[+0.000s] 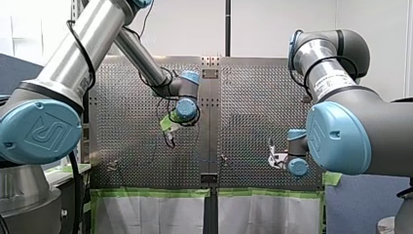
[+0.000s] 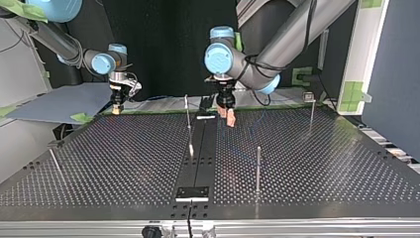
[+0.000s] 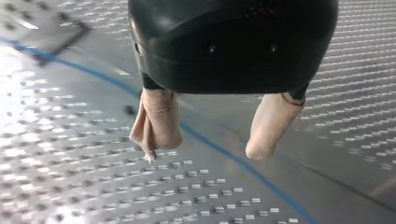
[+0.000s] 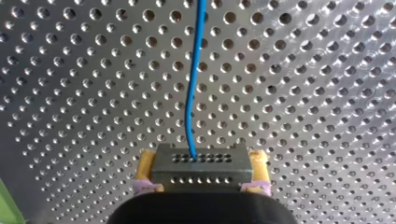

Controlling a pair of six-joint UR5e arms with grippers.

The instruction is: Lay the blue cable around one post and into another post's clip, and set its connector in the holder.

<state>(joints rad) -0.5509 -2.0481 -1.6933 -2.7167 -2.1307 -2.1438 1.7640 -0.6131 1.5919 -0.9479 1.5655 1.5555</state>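
Two yellow-padded fingers (image 4: 145, 169) of my right gripper (image 4: 201, 165) clamp the connector (image 4: 201, 173); my left gripper (image 3: 205, 148) gapes wide above its blue cable (image 4: 188, 107).

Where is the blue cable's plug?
In the right wrist view, the connector is clamped between the yellow pads of my right hand, the blue cable running ahead.

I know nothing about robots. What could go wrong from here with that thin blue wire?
1. The connector is pinched only by its ends in my right arm's jaws; a tug from the blue cable might twist it loose.
2. My left arm's jaws stand open over the cable; so thin a line could slip past them.
3. Thin posts stand nearby; the cable might snag on the wrong one.
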